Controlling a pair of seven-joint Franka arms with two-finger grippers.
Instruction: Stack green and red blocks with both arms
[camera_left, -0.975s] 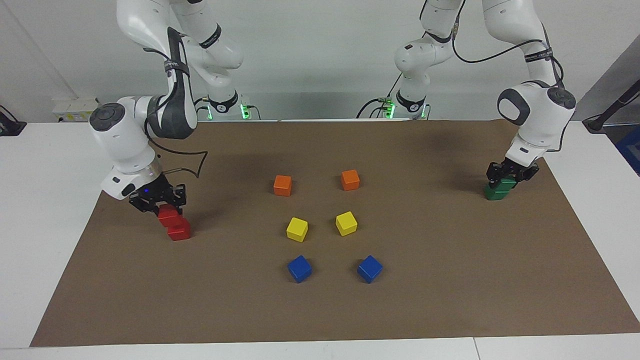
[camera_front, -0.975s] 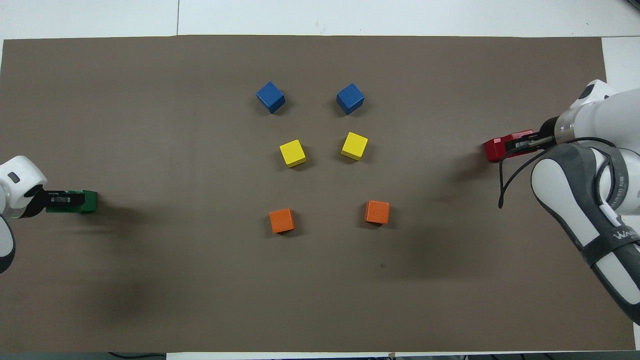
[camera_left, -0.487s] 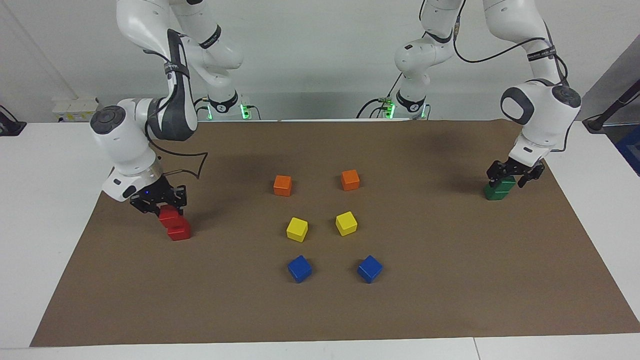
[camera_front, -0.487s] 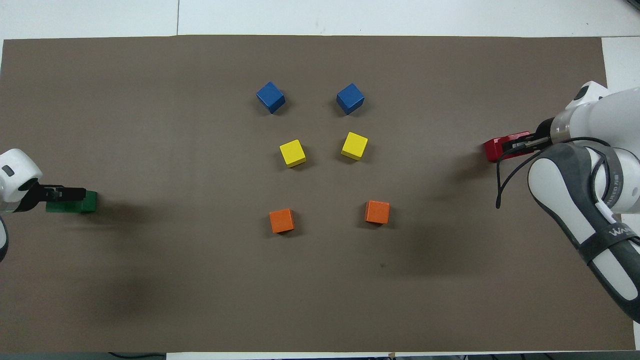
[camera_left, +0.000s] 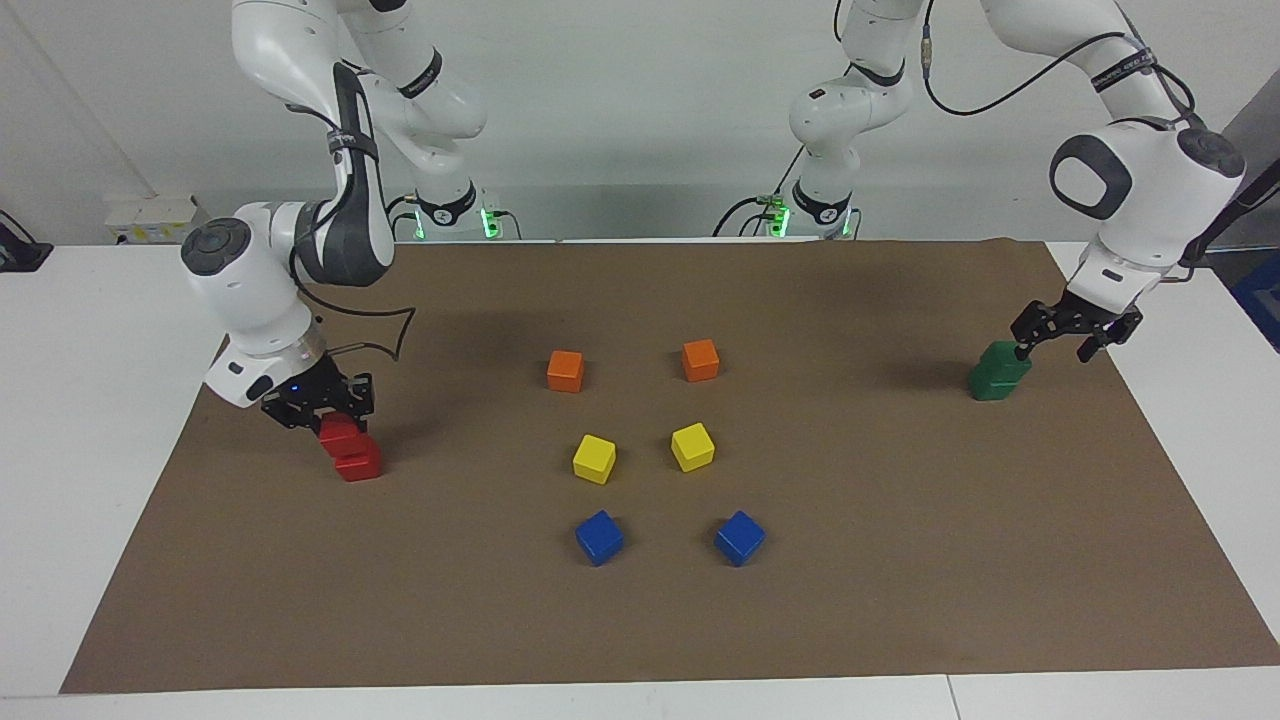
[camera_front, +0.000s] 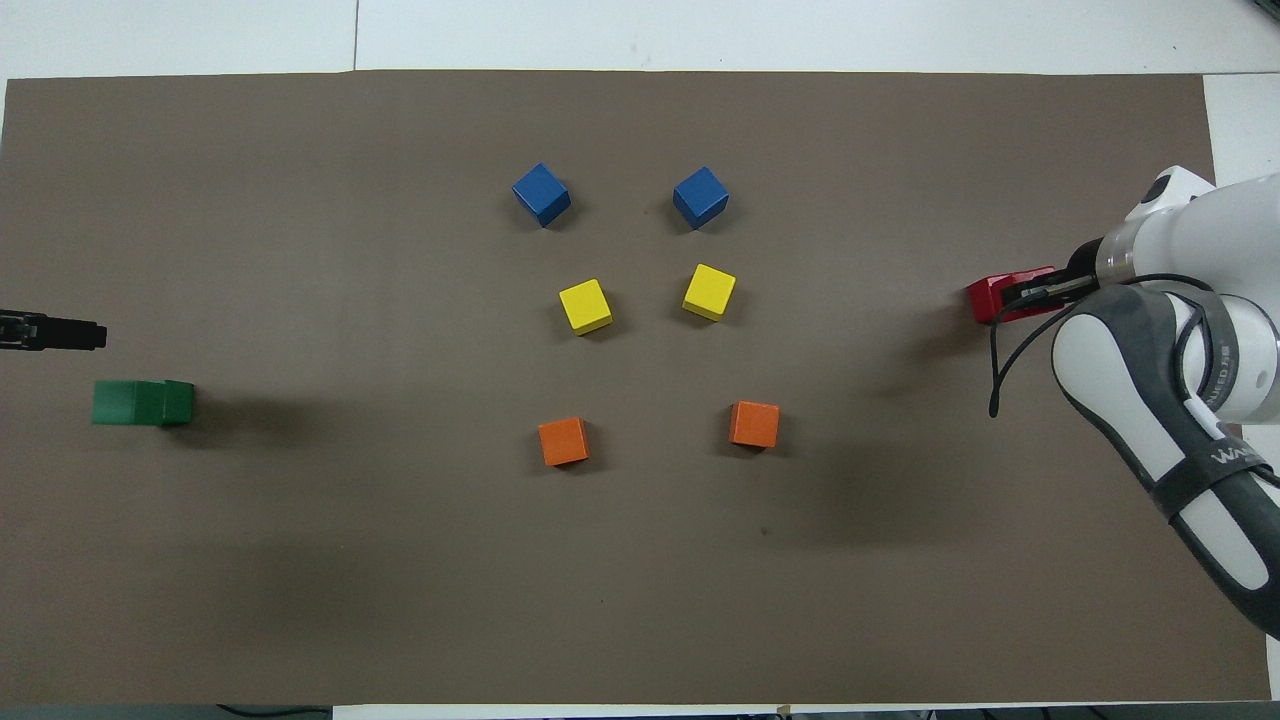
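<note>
So my left pincer (camera_left: 1066, 336) was spread wide with nothing in it, hanging just above the stack of two dark green matte cubes (camera_left: 998, 371) at the left arm's end of the brown paper mat (camera_left: 900, 600) on the white table (camera_left: 80, 420). My right pincer (camera_left: 318, 402) was clamped on the upper bright red matte cube (camera_left: 339, 432), which sat on the lower red cube (camera_left: 359, 464) at the right arm's end. Orange cubes (camera_left: 565, 370), yellow cubes (camera_left: 594, 458) and blue cubes (camera_left: 599, 537) sat mid-mat between the two stacks.

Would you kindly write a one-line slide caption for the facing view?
Left gripper open above the stacked green blocks; right gripper shut on the upper red block of its stack.
</note>
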